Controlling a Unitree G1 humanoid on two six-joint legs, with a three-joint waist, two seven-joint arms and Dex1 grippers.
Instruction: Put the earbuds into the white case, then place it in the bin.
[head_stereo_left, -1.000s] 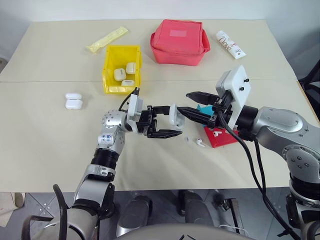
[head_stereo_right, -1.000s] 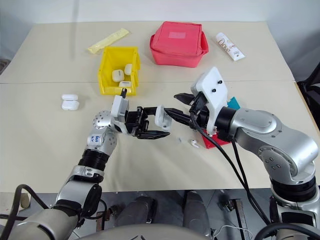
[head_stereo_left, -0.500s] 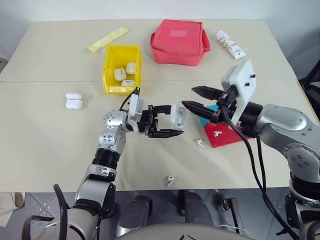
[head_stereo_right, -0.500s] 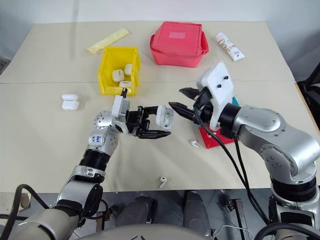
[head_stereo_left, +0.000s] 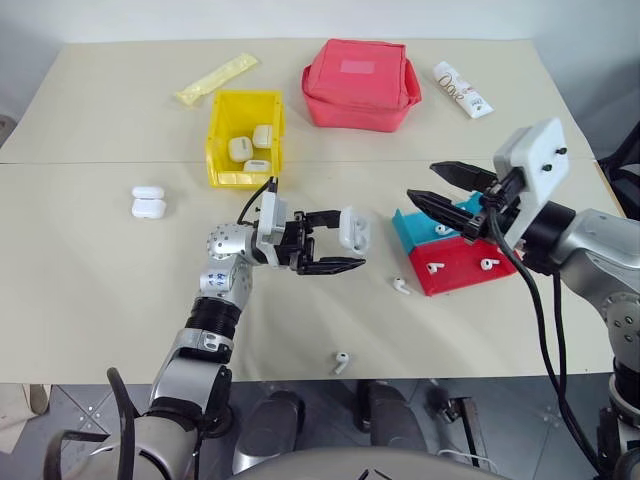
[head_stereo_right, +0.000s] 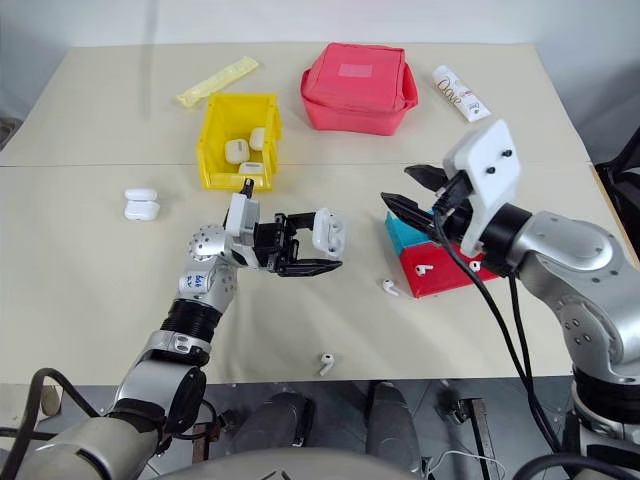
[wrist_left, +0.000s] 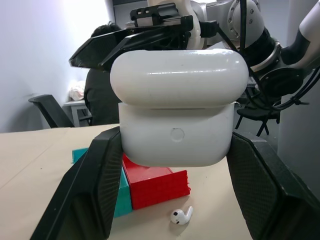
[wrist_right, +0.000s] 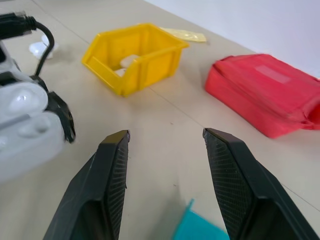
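Between my left gripper (head_stereo_left: 335, 243), clamped on the white case (head_stereo_left: 353, 229), and my right gripper (head_stereo_left: 428, 184), fingers spread and empty, lies an open gap of bare table (head_stereo_left: 100, 290). Beneath my right fingers the teal-and-red tray (head_stereo_left: 447, 262) blocks a low pass. One earbud (head_stereo_left: 400, 286) lies just beside the tray, another (head_stereo_left: 341, 360) at the near edge. The way back to the bin (head_stereo_left: 243, 138) is unobstructed; one white case lies well left.

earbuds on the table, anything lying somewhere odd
Yes. One tiny glossy white earbud lies at the very front edge of the beige table, close to falling off. Another white earbud lies loose on the table beside the teal-and-red tray, instead of in it.
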